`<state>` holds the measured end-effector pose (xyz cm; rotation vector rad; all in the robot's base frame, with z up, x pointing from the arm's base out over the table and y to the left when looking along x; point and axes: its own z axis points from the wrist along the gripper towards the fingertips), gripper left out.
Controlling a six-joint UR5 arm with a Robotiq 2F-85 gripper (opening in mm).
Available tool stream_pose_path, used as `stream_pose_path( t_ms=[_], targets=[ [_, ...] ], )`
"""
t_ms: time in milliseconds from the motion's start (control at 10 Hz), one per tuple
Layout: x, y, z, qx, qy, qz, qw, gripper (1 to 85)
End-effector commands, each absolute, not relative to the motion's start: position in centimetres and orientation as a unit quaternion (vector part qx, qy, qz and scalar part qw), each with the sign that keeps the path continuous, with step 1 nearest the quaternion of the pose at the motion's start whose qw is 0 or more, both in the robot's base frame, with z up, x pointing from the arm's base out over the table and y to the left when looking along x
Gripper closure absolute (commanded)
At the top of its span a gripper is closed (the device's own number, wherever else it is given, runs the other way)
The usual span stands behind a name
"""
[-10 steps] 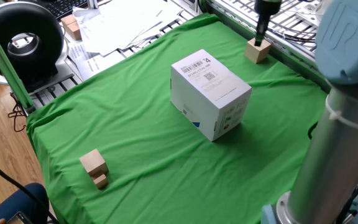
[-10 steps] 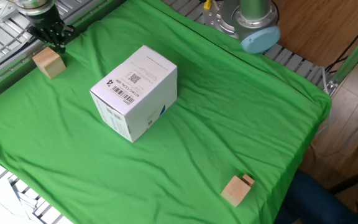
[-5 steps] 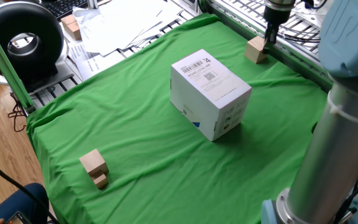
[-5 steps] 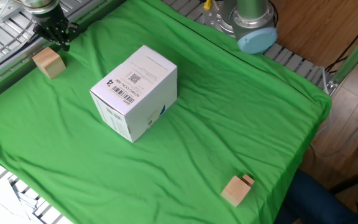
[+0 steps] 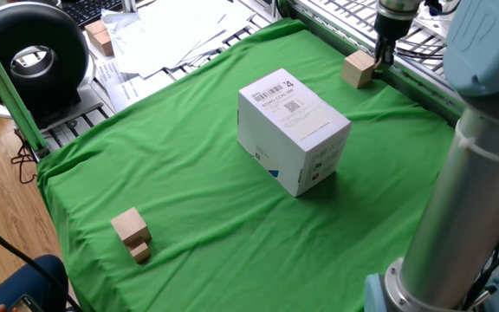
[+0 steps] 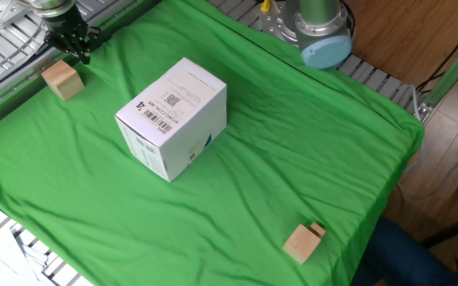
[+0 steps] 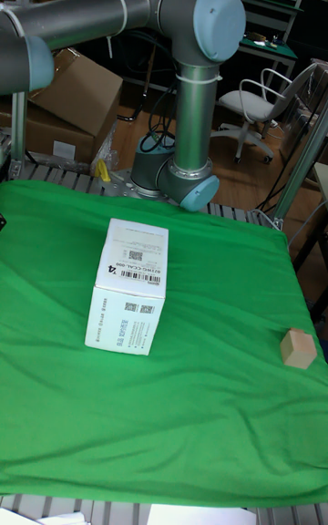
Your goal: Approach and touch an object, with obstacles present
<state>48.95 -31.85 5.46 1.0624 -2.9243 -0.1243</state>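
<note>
While the tall fixed view misses both, 2 side views show clenched jaws just beside the cube [image 5: 358, 69].

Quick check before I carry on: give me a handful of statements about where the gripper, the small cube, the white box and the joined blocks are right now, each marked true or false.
1. The gripper is at the far corner of the green cloth, close beside the small wooden cube. True.
2. The white box lies between the small wooden cube and the joined pair of blocks. True.
3. The small wooden cube sits on top of the white box. False: it rests on the green cloth, apart from the box.
4. The gripper is clamped on the joined pair of blocks. False: those blocks lie alone at the opposite end of the cloth.
5. The white box has a barcode label on its top face. True.
</note>
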Motion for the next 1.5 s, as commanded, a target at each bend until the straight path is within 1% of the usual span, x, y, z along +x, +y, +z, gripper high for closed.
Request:
stream_pose_path(
  t_ms=[0, 500, 700, 900, 1000, 1100, 1200, 1300, 1400],
  targets=[
    [49.4, -32.3, 5.2, 0.349, -0.936, -0.036, 0.005, 83.3],
    [51.5, -33.3, 5.0, 0.366, -0.931, -0.007, -0.011, 83.3],
    [53.4, -34.3, 5.2, 0.381, -0.924, 0.024, -0.023, 83.3],
    [54.2, -34.4, 5.4, 0.384, -0.923, 0.031, -0.024, 83.3],
    [54.1, -34.4, 5.4, 0.379, -0.925, 0.03, -0.021, 83.3],
    [53.0, -34.0, 5.4, 0.355, -0.935, 0.016, -0.009, 83.3],
    [51.3, -32.7, 5.9, 0.302, -0.953, -0.018, 0.006, 83.3],
    [50.7, -32.2, 6.7, 0.261, -0.965, -0.024, 0.012, 83.3],
    [50.5, -32.2, 7.8, 0.228, -0.974, -0.012, 0.014, 83.3]
  ],
)
